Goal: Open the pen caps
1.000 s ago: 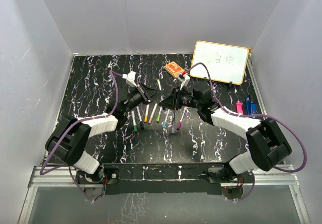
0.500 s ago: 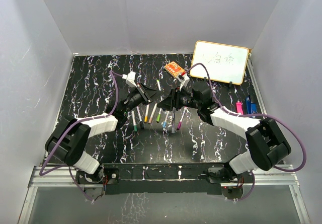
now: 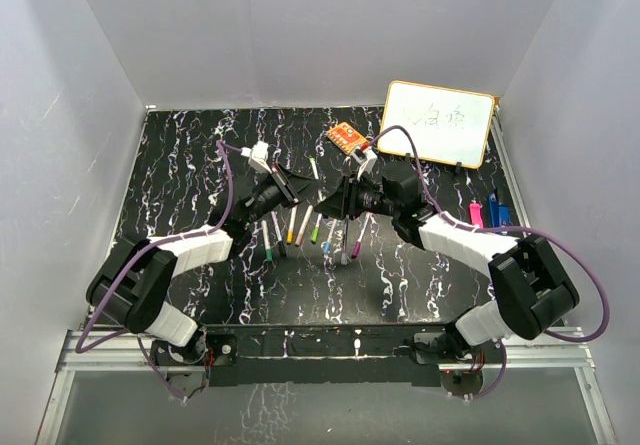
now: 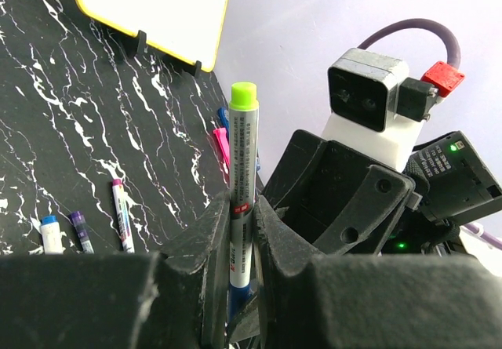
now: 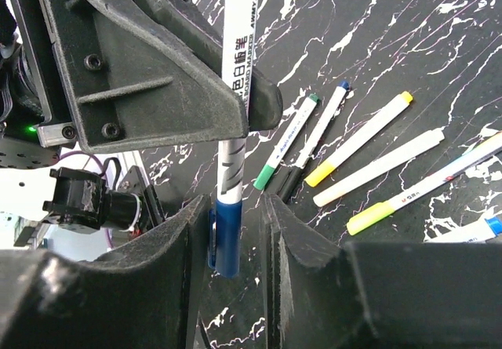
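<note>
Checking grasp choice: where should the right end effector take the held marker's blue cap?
Grip the blue cap on its round sides, clear of the white barrel the left end effector clamps. Come from the side, across the marker's axis, straddling the cap; it likely pulls straight off.

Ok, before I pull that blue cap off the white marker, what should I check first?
1. The left gripper clamps the white marker barrel: ok.
2. The blue plastic cap is seated on the barrel's end: ok.
3. The cap sits between the fingers of the right gripper: ok.
4. Those fingers are closed on the cap: not ok, a gap shows on one side.
5. The held marker touches none of the loose markers on the black marbled table: ok in the right wrist view.
</note>
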`<state>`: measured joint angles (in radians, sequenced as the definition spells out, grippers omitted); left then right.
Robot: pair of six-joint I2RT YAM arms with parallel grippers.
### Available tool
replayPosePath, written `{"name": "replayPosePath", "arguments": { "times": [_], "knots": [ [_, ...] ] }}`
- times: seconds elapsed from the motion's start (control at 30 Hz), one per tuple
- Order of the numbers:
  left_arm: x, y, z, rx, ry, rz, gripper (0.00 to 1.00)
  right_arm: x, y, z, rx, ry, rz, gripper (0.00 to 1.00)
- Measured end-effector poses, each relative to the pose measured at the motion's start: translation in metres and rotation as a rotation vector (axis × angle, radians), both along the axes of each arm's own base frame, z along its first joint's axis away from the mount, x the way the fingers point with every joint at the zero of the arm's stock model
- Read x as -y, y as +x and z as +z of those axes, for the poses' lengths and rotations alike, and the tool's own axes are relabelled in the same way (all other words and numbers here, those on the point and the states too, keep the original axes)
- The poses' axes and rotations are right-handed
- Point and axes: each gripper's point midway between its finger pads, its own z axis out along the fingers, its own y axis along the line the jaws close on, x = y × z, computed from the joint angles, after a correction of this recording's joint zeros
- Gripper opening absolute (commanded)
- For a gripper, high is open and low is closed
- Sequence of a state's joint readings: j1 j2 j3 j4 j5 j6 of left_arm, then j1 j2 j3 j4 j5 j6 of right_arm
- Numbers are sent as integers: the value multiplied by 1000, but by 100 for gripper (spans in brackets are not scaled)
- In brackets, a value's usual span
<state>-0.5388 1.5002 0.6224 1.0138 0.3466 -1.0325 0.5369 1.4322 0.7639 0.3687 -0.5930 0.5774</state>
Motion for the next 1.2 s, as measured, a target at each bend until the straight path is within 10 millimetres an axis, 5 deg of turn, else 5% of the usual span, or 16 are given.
{"name": "replayPosePath", "arguments": {
  "times": [0.33, 0.53, 1.2],
  "knots": [
    [-3, 0, 5, 11, 6, 19, 0, 2, -1, 10, 24, 12, -7, 22],
    [-5, 1, 3, 9, 14, 27, 0, 2, 0, 9, 20, 9, -11, 0],
    [-10, 8, 3, 15, 88, 48, 0, 3, 1, 10, 29, 4, -20, 0]
  ]
}}
